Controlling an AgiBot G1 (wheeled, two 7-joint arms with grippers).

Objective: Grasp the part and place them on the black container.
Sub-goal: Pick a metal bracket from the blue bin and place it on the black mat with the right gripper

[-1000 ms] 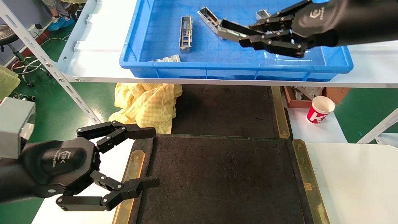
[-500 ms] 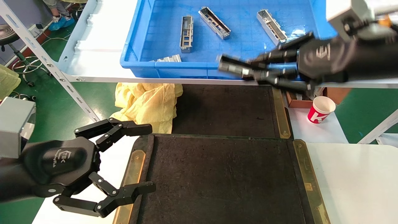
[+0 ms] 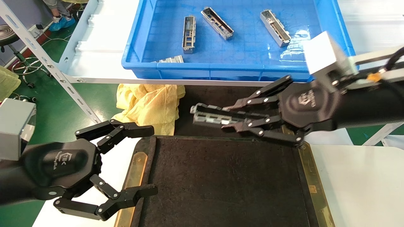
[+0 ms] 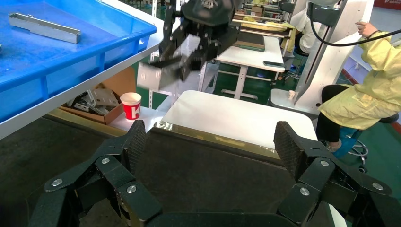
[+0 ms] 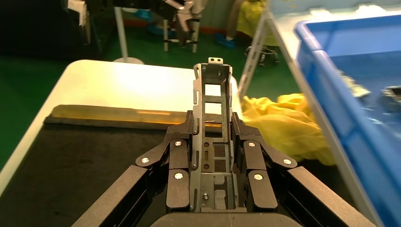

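My right gripper [image 3: 232,118] is shut on a silver-grey part [image 3: 210,117] and holds it in the air over the far edge of the black container [image 3: 221,183]. In the right wrist view the part [image 5: 212,118] runs lengthwise between the fingers [image 5: 177,161] and sticks out past the tips. My left gripper [image 3: 148,159] is open and empty over the container's left brass strip [image 3: 134,170]. Three more parts [image 3: 188,32] lie in the blue bin [image 3: 240,67] on the shelf. A further part [image 3: 170,59] leans by the bin's front wall.
A second black tray [image 3: 230,110] lies under the shelf behind the container. A yellow cloth [image 3: 148,105] lies at its left. A red and white paper cup [image 4: 131,105] and a cardboard box [image 4: 94,100] of metal pieces stand at the right. White table [image 3: 363,186] at right.
My right gripper has carried the part out of the blue bin, down and toward me, to the far edge of the black container. The left gripper has barely moved.
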